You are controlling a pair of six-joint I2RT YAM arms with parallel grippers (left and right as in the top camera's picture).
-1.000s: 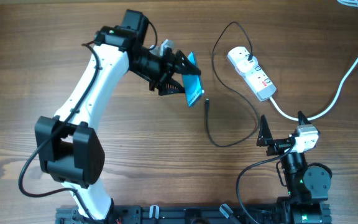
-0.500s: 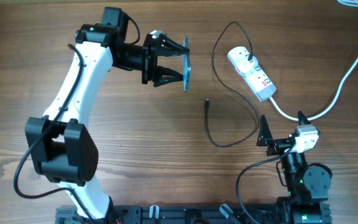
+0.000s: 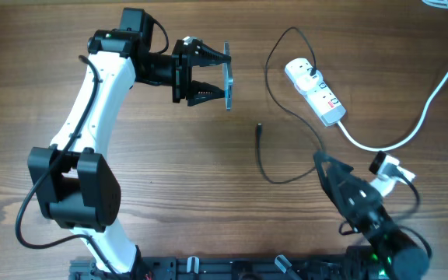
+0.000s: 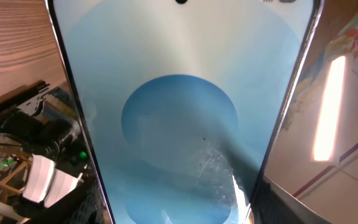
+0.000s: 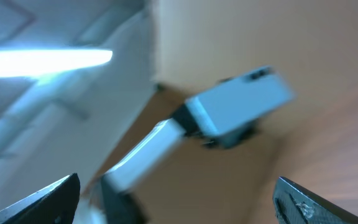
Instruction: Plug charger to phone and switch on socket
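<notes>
Counting one of each here: flat cyan-screened smartphone (image 3: 229, 78) pinched edge-on in the left gripper (image 3: 222, 76), long axis running front-to-back, left of the thin black charger cable (image 3: 260, 132) and white power strip (image 3: 315, 92), screen only visible on left wrist cam, right gripper (image 5: 176, 186) spread wide.

wooden table (image 3: 208, 222) carries the socket (image 3: 315, 91), its white cord (image 3: 430, 103) and the charger (image 3: 259, 134).

Phone (image 4: 185, 112) fills most of frame: screen lit pale blue w/ darker blue circle mid-screen, dark bezel both sides. Wood table (image 4: 11, 43) top-left, black hardware (image 4: 48, 134) & green LED (image 4: 81, 154) bottom-left. Bright strip light (image 4: 327, 106) at right.
</notes>
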